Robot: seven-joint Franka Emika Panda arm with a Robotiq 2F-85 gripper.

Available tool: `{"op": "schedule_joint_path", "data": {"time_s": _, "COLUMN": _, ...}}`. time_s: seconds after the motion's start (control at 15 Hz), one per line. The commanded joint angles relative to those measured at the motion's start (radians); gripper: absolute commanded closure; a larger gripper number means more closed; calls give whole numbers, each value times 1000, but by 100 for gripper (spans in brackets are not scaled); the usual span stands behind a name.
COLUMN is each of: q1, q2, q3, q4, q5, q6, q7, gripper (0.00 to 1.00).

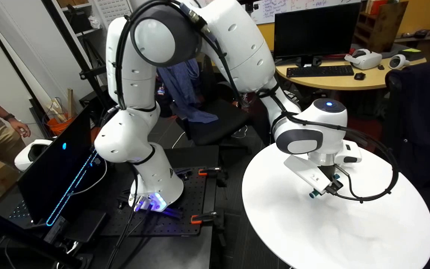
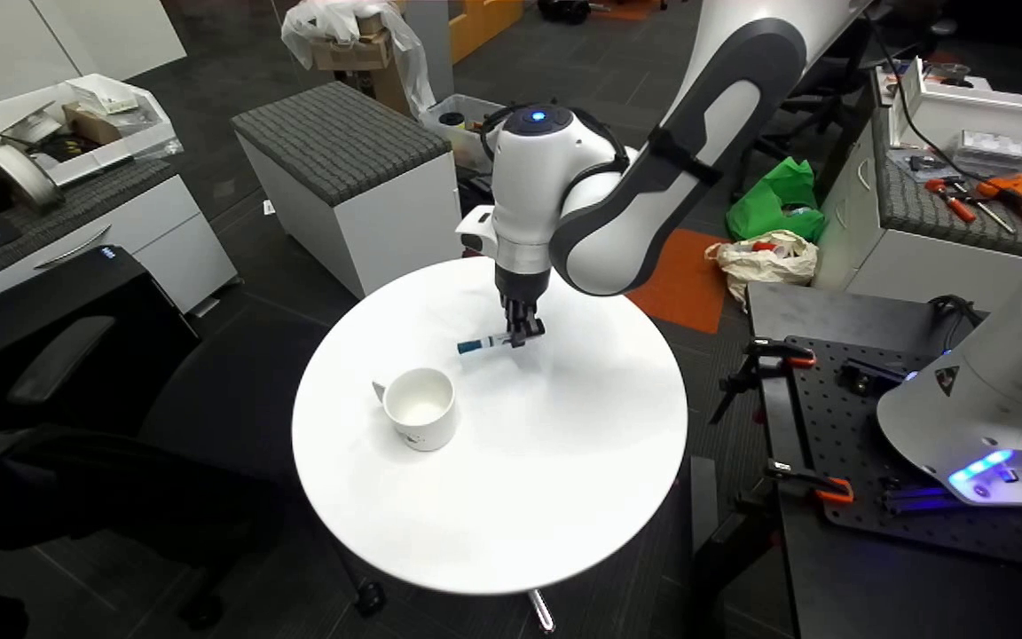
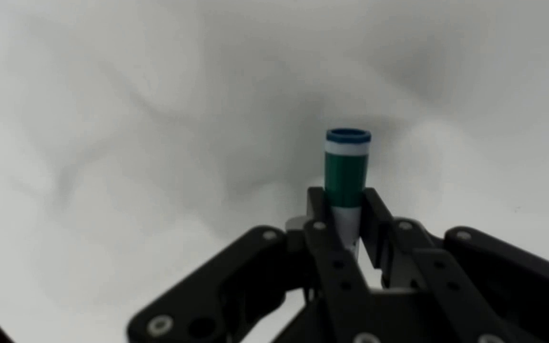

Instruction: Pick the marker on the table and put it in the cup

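The marker is a white pen with teal-green and dark blue parts. My gripper is shut on the marker, with one black finger on each side of its barrel. In an exterior view the gripper holds the marker roughly level, just over the white round table; the exact gap is hard to tell. The marker's teal end also shows under the gripper. The cream-white cup stands upright on the table, apart from the gripper and marker. The cup is out of the wrist view.
A tan desk with a monitor and headset stands behind the table. A black chair is between the base and that desk. Another dark chair stands beside the table's cup side. A black cable loops out from the wrist.
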Motion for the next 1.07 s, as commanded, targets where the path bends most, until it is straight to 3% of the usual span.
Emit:
{"op": "schedule_joint_path", "data": {"time_s": 0.0, "q1": 54, "q2": -61, "q3": -51, "q4": -12, "q5": -84, "q6": 12, "q7": 118, "gripper": 95}}
{"op": "schedule_joint_path", "data": {"time_s": 0.33, "q1": 201, "q2": -79, "q3": -189, "q4": 36, "q5": -323, "q6": -30, "q7": 367, "gripper": 95}}
{"op": "schedule_joint_path", "data": {"time_s": 0.53, "q1": 273, "q2": -71, "q3": -233, "q4": 74, "q5": -441, "q6": -65, "q7": 484, "gripper": 95}}
{"op": "schedule_joint_path", "data": {"time_s": 1.0, "q1": 329, "q2": -69, "q3": -218, "q4": 152, "q5": -602, "q6": -176, "q7": 617, "gripper": 95}}
